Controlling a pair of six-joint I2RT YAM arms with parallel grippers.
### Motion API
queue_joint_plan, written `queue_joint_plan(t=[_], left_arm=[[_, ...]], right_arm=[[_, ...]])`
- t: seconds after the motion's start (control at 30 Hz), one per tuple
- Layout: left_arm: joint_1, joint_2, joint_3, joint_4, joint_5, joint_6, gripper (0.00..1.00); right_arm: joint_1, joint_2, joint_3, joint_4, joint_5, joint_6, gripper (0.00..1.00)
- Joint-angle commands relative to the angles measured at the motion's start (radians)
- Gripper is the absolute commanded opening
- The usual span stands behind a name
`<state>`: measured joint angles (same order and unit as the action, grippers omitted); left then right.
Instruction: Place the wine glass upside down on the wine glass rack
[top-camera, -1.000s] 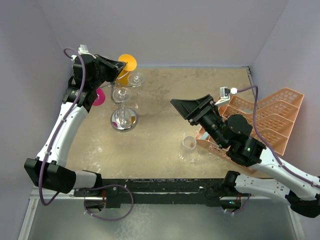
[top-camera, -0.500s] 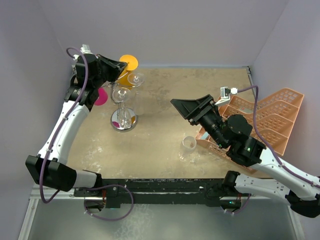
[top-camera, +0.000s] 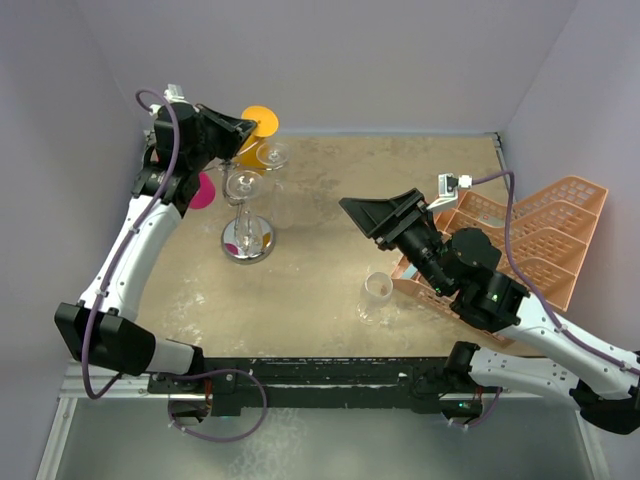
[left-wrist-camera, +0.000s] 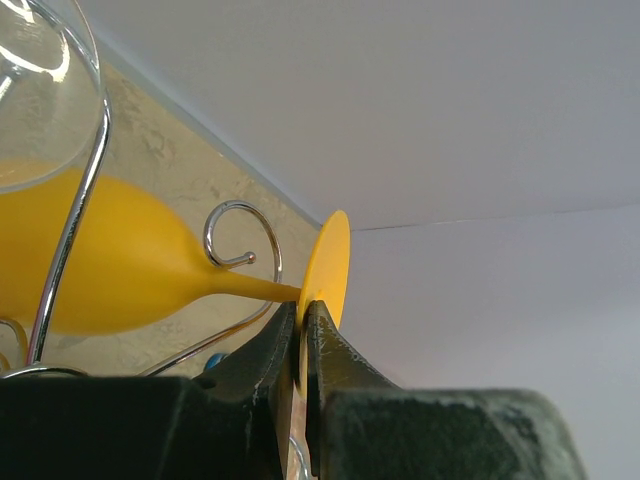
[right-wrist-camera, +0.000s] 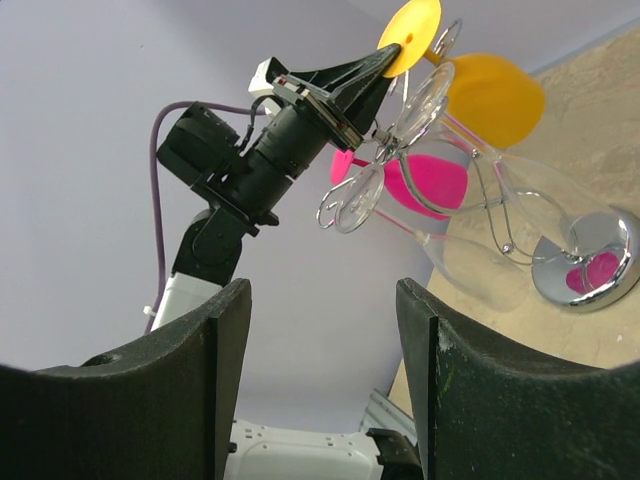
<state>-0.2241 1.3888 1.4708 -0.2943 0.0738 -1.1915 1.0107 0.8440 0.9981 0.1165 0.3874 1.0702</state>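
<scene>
The yellow wine glass (top-camera: 258, 124) hangs at the top of the chrome wine glass rack (top-camera: 247, 238), foot up and bowl down. My left gripper (top-camera: 243, 131) is shut on the edge of its round foot (left-wrist-camera: 327, 262). In the left wrist view the stem runs past a curled scroll arm (left-wrist-camera: 243, 232), with the yellow bowl (left-wrist-camera: 100, 265) below; I cannot tell whether the stem touches the wire. My right gripper (right-wrist-camera: 320, 300) stands open and empty at mid table, facing the rack (right-wrist-camera: 590, 262) and the yellow glass (right-wrist-camera: 495, 95).
A pink glass (top-camera: 198, 192) and clear glasses (top-camera: 242, 186) hang on the same rack. A clear glass (top-camera: 378, 290) stands on the table near the right arm. The peach plastic crate (top-camera: 535, 240) lies at the right. Walls close in at the back and both sides.
The left arm has shifted slightly toward the back wall with the yellow glass still in its grip. The right arm has hardly moved.
</scene>
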Motion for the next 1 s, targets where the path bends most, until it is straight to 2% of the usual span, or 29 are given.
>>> queue_joint_plan(t=[0.0, 0.4, 0.97], left_arm=[[0.000, 0.022, 0.040, 0.027, 0.011, 0.026, 0.04], [0.000, -0.036, 0.053, -0.058, -0.063, 0.068, 0.05], [-0.032, 0.034, 0.154, -0.113, -0.078, 0.085, 0.06]], right_arm=[[0.001, -0.008, 0.010, 0.034, 0.031, -0.003, 0.62], [0.002, 0.004, 0.010, 0.035, 0.030, -0.004, 0.62], [0.002, 0.000, 0.007, 0.036, 0.030, 0.001, 0.62]])
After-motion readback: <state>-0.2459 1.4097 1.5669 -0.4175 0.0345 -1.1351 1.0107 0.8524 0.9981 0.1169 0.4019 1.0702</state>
